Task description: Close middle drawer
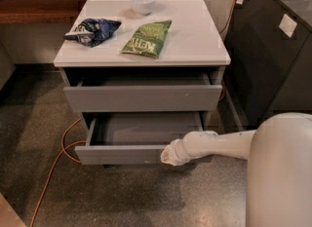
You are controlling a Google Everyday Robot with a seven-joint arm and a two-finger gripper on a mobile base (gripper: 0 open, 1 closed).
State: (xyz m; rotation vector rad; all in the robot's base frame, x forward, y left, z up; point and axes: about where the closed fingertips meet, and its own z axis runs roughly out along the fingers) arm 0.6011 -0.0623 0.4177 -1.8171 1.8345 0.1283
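— Drawer check: where is the middle drawer (122, 154)?
— Pulled well out toward the near side, under the top drawer (142, 98). Its shallow grey tray lies in plain view, with the flat front nearest us.
— And the top drawer?
— Its front stands a little proud of the cabinet, with a dark gap above it.
— Where is the gripper (168, 156)?
— At the right end of the middle drawer's front, on the near face, and it seems to touch it. The arm (219, 145) reaches in from the right, low over the floor.
— Spread or clamped?
— Clamped.
— What sits on the cabinet top (195, 46)?
— A white bowl (143, 2) at the far edge. Nearer, a blue bag (92, 29) lies at left and a green bag (147, 38) just right of it; the two are apart.
— Anything on the floor?
— An orange cable (53, 172) curves along the left side of the cabinet toward the near left. A dark unit (273, 50) stands at right.
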